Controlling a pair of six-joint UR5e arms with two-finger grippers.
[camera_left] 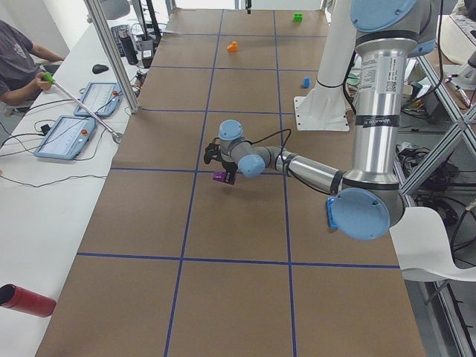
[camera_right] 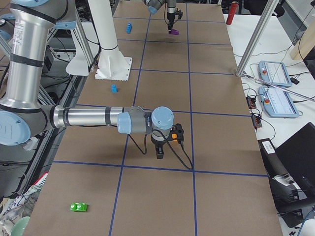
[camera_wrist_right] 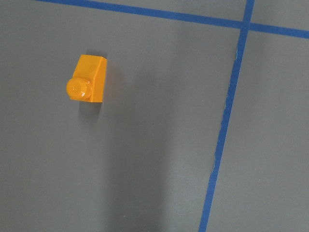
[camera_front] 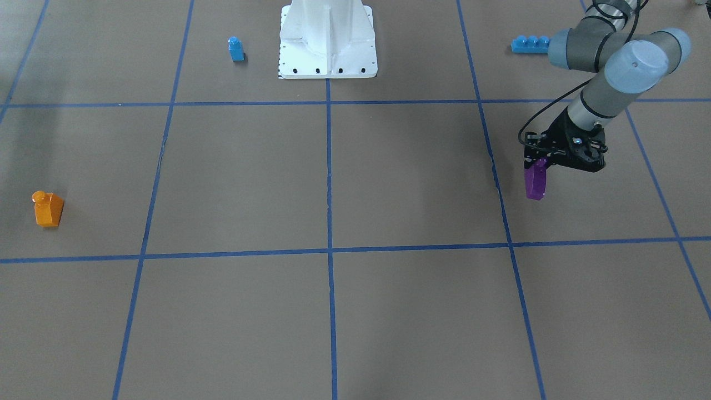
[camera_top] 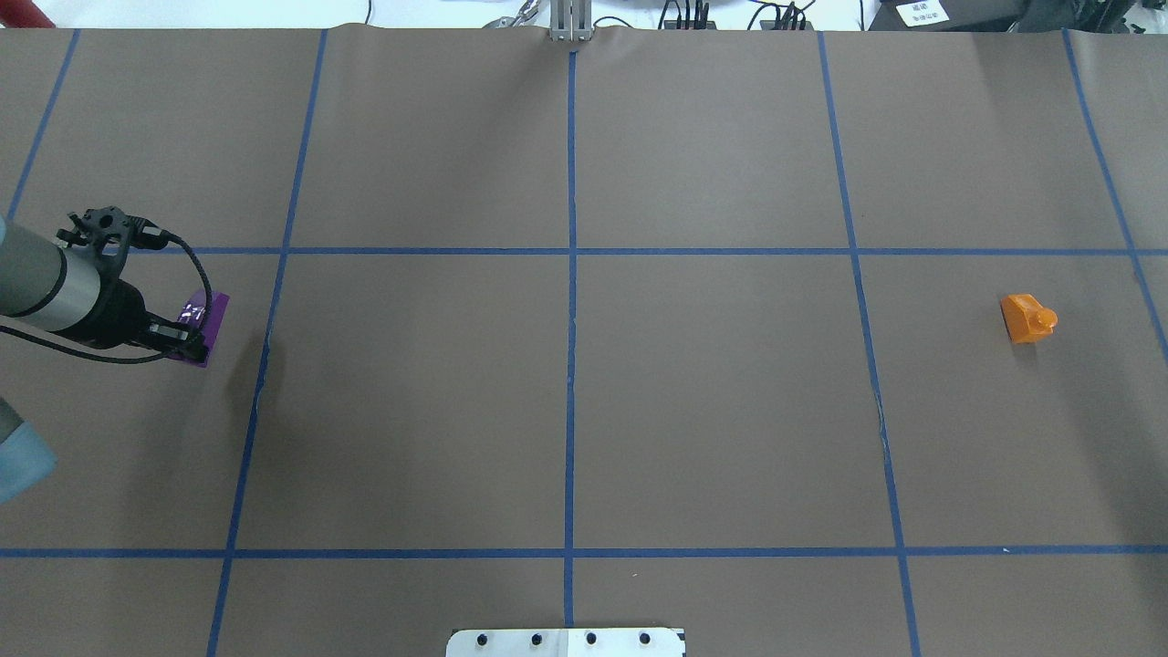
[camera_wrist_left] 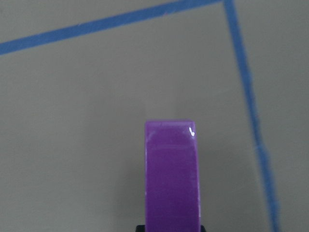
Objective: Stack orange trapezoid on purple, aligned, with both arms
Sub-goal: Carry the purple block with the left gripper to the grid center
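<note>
The purple block [camera_front: 536,180] hangs from my left gripper [camera_front: 539,164], which is shut on its upper end and holds it a little above the table. It also shows in the overhead view [camera_top: 205,317] and fills the lower middle of the left wrist view [camera_wrist_left: 171,174]. The orange trapezoid [camera_front: 48,208] stands alone on the table at the opposite end, stud up, and shows in the overhead view [camera_top: 1028,318]. The right wrist view looks down on it [camera_wrist_right: 88,79] from above. My right gripper [camera_right: 161,150] shows only at the top edge of the exterior left view and in the exterior right view, close to the orange block; I cannot tell its state.
A small blue single-stud block [camera_front: 236,49] stands beside the white robot base [camera_front: 328,61]. A long blue brick [camera_front: 530,44] lies behind my left arm. A green block [camera_right: 78,207] lies near the table's right end. Operator desks run along the far side.
</note>
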